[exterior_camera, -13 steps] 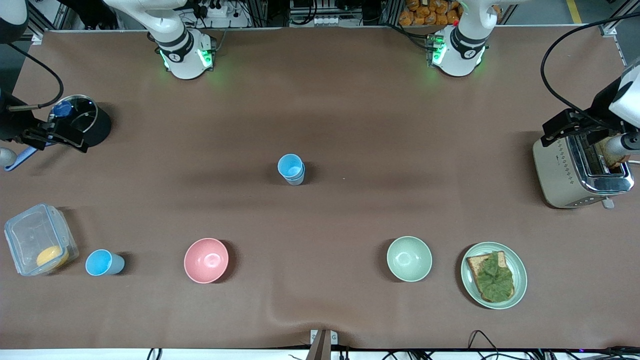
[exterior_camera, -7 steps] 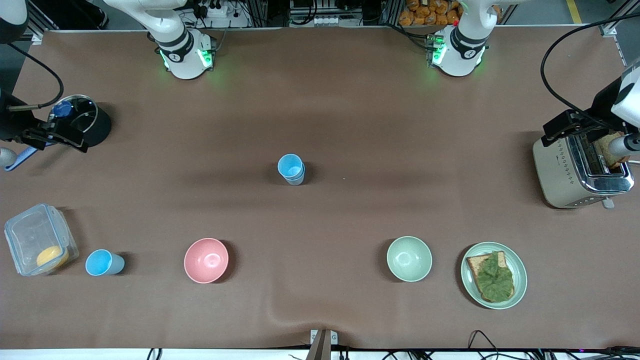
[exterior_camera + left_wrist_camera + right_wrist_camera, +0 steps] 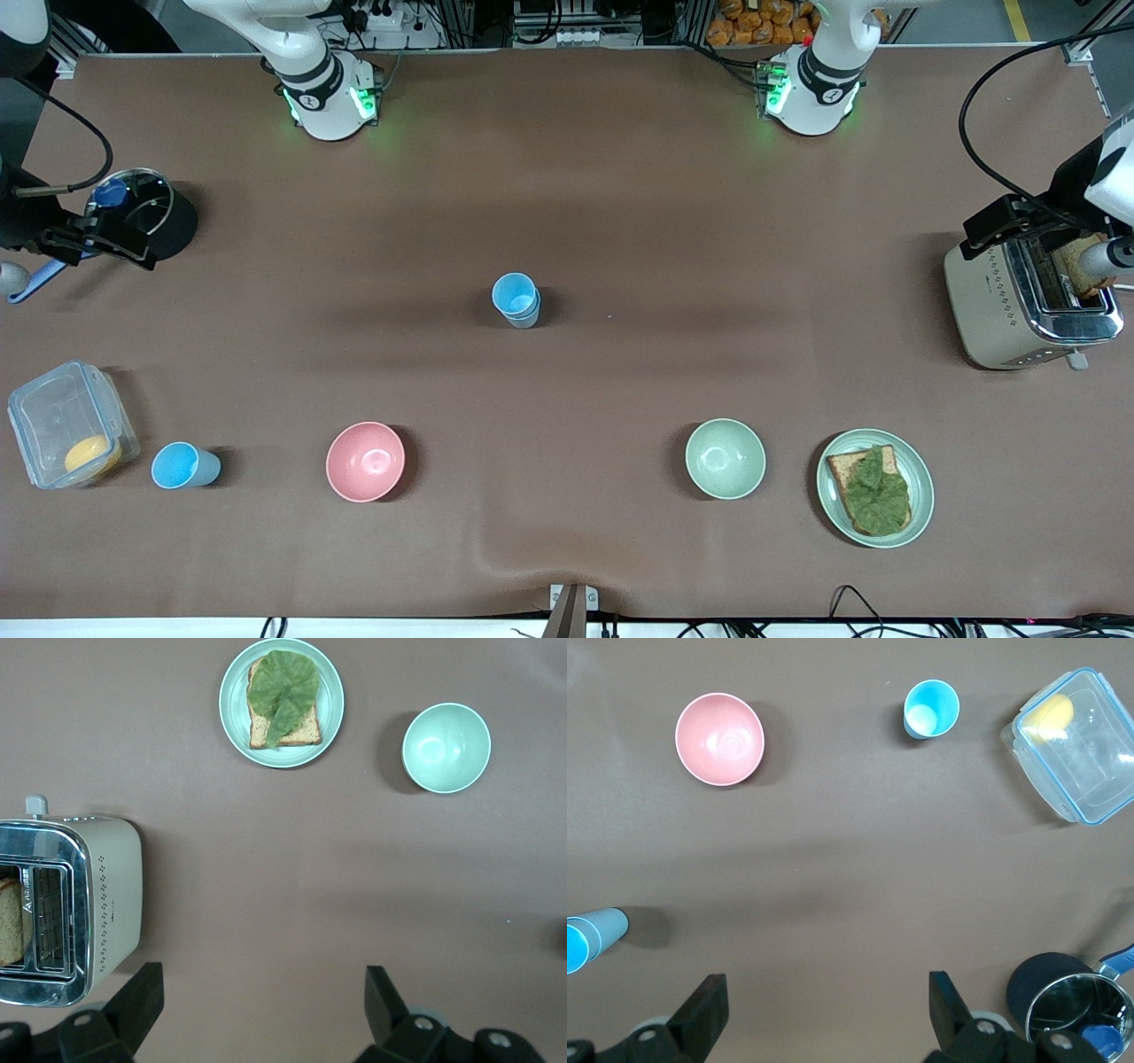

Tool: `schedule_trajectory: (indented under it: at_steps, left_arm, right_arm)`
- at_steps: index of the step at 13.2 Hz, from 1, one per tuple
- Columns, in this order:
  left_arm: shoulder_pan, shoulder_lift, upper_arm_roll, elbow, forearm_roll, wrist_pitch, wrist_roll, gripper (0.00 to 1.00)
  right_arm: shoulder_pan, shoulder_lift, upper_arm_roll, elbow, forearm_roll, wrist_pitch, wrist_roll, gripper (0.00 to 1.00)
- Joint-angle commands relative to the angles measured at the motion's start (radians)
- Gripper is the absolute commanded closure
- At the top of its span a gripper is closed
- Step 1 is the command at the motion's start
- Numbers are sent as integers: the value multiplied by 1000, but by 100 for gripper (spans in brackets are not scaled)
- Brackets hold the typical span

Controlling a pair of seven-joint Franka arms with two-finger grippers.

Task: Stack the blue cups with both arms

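My left end effector [image 3: 257, 1014] hangs spread wide over the brown surface [image 3: 620, 221] beside the cream toaster [image 3: 1028, 306]; my right end effector [image 3: 824, 1014] hangs equally spread near the black pot [image 3: 146, 213]. Two stacked light-blue plastic cups [image 3: 516, 299] stand mid-surface. A single light-blue cup [image 3: 182, 465] stands between the clear plastic box [image 3: 66, 425] and the pink bowl [image 3: 365, 461].

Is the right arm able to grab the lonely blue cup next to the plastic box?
Probably yes. The right gripper is open and empty, hanging above the table. The blue cup stands upright between the plastic box and pink bowl, touching neither, with nothing covering it.
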Motion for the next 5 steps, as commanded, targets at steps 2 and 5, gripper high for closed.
schedule_trajectory:
  at_steps: [2,5]
  left_arm:
    - [-6,-19,8,-15,-9,-8,-16,0]
    - [-7,-19,8,-18,-10,-8,-18,0]
  right_arm:
    - [9,-4,-1,4,-16,-8,7,0]
    - [9,-4,-1,4,-14,-8,6,0]
